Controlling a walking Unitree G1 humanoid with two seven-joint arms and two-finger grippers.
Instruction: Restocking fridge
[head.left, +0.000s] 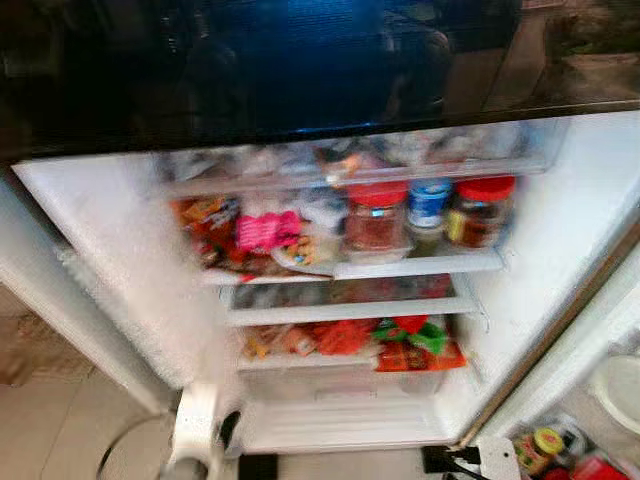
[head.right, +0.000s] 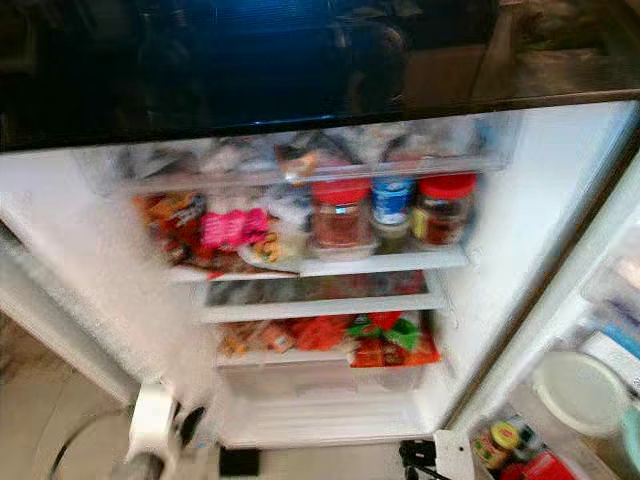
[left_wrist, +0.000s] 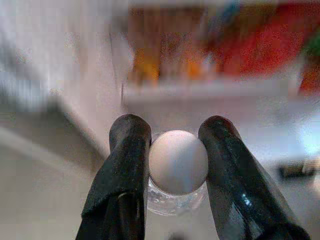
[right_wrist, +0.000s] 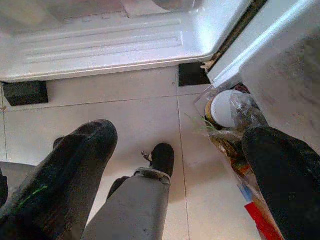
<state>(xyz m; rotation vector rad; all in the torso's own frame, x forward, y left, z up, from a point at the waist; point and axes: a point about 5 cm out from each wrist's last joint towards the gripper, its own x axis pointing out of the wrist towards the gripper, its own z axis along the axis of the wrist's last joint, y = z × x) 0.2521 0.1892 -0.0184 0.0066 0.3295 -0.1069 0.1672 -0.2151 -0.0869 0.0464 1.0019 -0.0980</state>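
Note:
The fridge (head.left: 120, 250) stands open before me, its shelves packed with food. My left gripper (left_wrist: 172, 135) is shut on a small clear bottle with a round white cap (left_wrist: 178, 162). The same white bottle (head.left: 195, 420) sits low at the left, in front of the fridge's bottom corner. My right gripper (right_wrist: 182, 137) hangs open over the tiled floor (right_wrist: 125, 120), just outside the fridge base (right_wrist: 100, 45), with nothing between its fingers.
On the middle shelf stand two red-lidded jars (head.left: 376, 218) (head.left: 482, 212) and a blue-lidded one (head.left: 428, 205), beside a pink packet (head.left: 266, 231). Red and green packets (head.left: 410, 345) lie lower down above a clear drawer (head.left: 340, 385). The door shelf at right holds a white tub (head.left: 620, 390) and small jars (head.left: 545, 445).

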